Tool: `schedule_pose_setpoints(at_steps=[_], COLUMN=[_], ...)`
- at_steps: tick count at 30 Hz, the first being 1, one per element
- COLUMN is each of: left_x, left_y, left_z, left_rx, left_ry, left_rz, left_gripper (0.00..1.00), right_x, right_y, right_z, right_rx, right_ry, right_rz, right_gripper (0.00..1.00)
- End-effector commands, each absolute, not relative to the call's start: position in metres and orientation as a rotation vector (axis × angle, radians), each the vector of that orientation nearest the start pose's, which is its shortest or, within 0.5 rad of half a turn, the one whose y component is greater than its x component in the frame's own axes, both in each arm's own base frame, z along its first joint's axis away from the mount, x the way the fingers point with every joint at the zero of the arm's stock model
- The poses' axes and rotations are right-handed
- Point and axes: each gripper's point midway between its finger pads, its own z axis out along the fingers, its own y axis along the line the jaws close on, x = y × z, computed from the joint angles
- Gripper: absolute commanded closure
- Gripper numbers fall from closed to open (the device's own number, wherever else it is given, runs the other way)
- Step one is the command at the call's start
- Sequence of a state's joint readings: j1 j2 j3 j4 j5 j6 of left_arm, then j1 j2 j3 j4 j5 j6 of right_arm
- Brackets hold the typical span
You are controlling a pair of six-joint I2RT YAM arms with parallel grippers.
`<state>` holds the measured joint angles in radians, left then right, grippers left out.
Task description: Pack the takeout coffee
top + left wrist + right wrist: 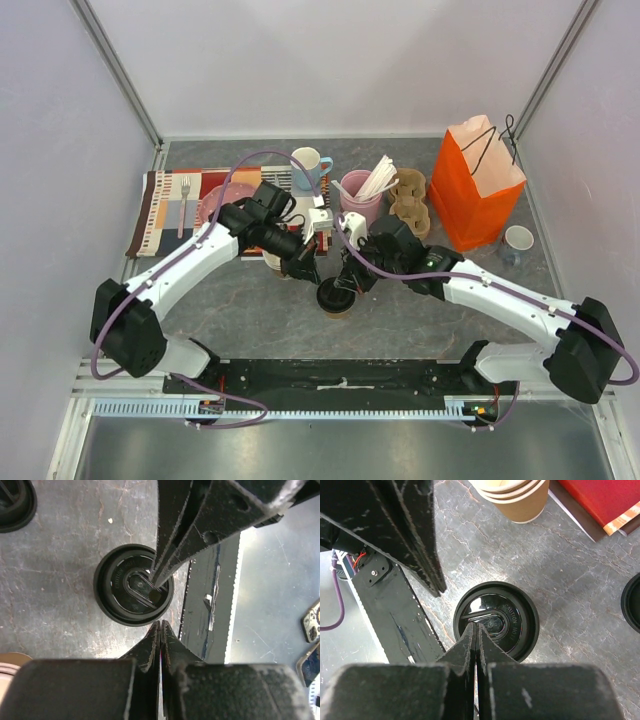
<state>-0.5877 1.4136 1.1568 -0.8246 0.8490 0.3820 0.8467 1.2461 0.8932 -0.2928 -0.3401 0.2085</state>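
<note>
The takeout coffee [336,298], a brown paper cup with a black dome lid, stands upright on the grey table between the two arms. Its lid shows in the left wrist view [120,587] and in the right wrist view [512,625]. My right gripper [476,626] is shut and empty, with its closed tips resting on the top of the lid; it also shows in the top view [351,282]. My left gripper [160,624] is shut and empty, just beside the lid's rim and well above the table, and it shows in the top view [308,271].
Stacked lidless paper cups [515,497] stand just behind the coffee. A loose black lid [633,602] lies nearby. At the back are an orange paper bag [478,185], a cardboard cup carrier [410,202], a pink cup [360,200], a light-blue mug [308,168] and a placemat [165,205].
</note>
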Motion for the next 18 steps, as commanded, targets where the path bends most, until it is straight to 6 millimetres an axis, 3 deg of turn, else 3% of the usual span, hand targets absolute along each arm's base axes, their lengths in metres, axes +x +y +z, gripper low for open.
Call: schedule_pose_setpoints(at_steps=[1, 5, 6, 8, 9, 14, 17, 18], left_x=[0.184, 0.182, 0.183, 0.185, 0.185, 0.183, 0.184, 0.185], left_y=[-0.286, -0.287, -0.288, -0.288, -0.288, -0.282, -0.282, -0.282], left_z=[0.187, 0.140, 0.133, 0.116, 0.112, 0.105, 0.115, 0.123], left_rx=[1.406, 1.410, 1.406, 1.403, 1.406, 1.418, 1.428, 1.432], left_ry=[1.974, 2.074, 2.093, 2.131, 2.137, 2.132, 2.102, 2.074], left_rz=[-1.230, -1.206, -1.207, -1.204, -1.200, -1.169, -1.151, -1.144], left_gripper=[0.98, 0.98, 0.98, 0.98, 0.98, 0.98, 0.98, 0.98], right_x=[0.188, 0.180, 0.171, 0.171, 0.168, 0.168, 0.174, 0.179], right_y=[0.315, 0.307, 0.300, 0.298, 0.289, 0.289, 0.290, 0.294], right_z=[0.184, 0.141, 0.120, 0.108, 0.092, 0.087, 0.103, 0.118], right_rx=[-0.898, -0.896, -0.898, -0.864, -0.838, -0.816, -0.834, -0.856], right_ry=[2.094, 2.186, 2.240, 2.249, 2.288, 2.310, 2.278, 2.238], right_rz=[0.971, 0.979, 0.990, 1.009, 1.002, 1.024, 1.003, 1.001], right_gripper=[1.00, 1.00, 1.00, 1.00, 1.00, 1.00, 1.00, 1.00])
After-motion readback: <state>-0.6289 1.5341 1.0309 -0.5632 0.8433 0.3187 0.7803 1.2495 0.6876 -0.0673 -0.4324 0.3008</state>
